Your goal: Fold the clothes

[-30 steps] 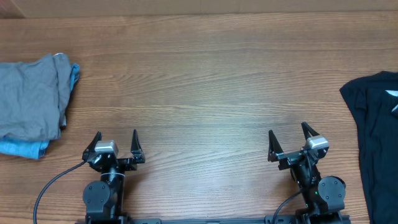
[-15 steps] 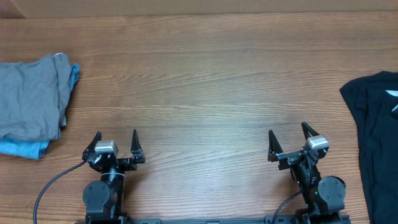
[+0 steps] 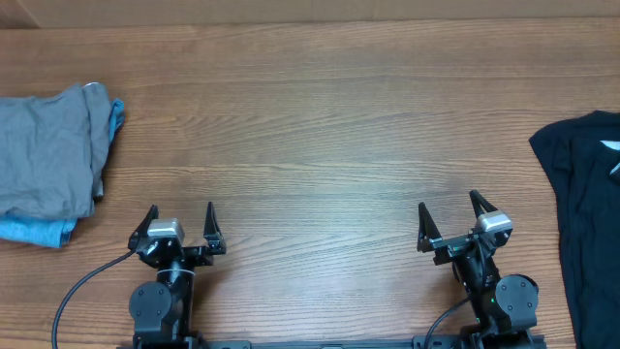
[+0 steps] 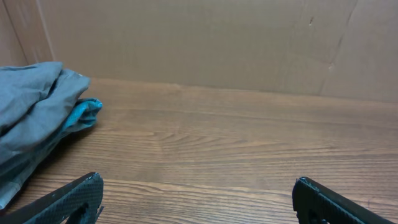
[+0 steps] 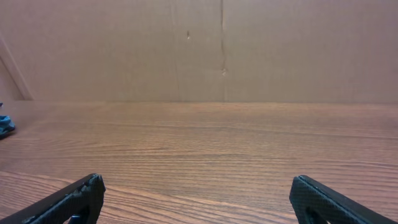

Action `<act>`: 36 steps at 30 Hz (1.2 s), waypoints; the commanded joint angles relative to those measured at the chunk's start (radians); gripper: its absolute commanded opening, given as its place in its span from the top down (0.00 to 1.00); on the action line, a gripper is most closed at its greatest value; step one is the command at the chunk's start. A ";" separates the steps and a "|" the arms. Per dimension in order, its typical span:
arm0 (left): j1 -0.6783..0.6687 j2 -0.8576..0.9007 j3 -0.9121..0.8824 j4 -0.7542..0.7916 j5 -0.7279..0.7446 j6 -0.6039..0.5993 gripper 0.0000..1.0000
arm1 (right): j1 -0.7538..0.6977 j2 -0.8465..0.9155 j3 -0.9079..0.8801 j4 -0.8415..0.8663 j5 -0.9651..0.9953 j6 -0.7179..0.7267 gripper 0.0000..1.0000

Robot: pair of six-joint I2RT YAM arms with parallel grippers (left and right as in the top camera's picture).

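Note:
A black garment (image 3: 586,204) with a small white print lies at the table's right edge in the overhead view, partly cut off by the frame. My left gripper (image 3: 181,210) is open and empty near the front edge, left of centre; its fingertips frame bare wood in the left wrist view (image 4: 198,186). My right gripper (image 3: 449,206) is open and empty near the front edge, about a hand's width left of the black garment; in the right wrist view (image 5: 198,185) only bare wood lies between its fingers. The black garment does not show in either wrist view.
A grey garment (image 3: 48,150) lies folded at the far left on top of a light-blue one (image 3: 39,231); both show in the left wrist view (image 4: 34,115). A brown cardboard wall (image 5: 199,50) stands behind the wooden table (image 3: 320,136).

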 commanded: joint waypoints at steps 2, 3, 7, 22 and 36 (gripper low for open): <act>0.005 -0.011 -0.008 -0.002 0.011 0.022 0.00 | 0.005 -0.008 -0.010 0.004 0.010 0.001 0.00; 0.005 -0.011 -0.008 -0.002 0.011 0.022 0.00 | 0.005 -0.008 -0.010 0.005 0.010 0.001 0.00; 0.005 -0.011 -0.008 -0.002 0.011 0.022 0.00 | 0.005 -0.008 -0.010 0.006 -0.010 0.006 0.00; 0.005 -0.011 -0.008 -0.002 0.011 0.022 0.00 | 0.005 0.055 0.284 -0.077 -0.080 0.058 0.00; 0.005 -0.011 -0.008 -0.002 0.011 0.022 0.00 | -0.012 1.199 1.592 -0.949 0.349 0.125 0.00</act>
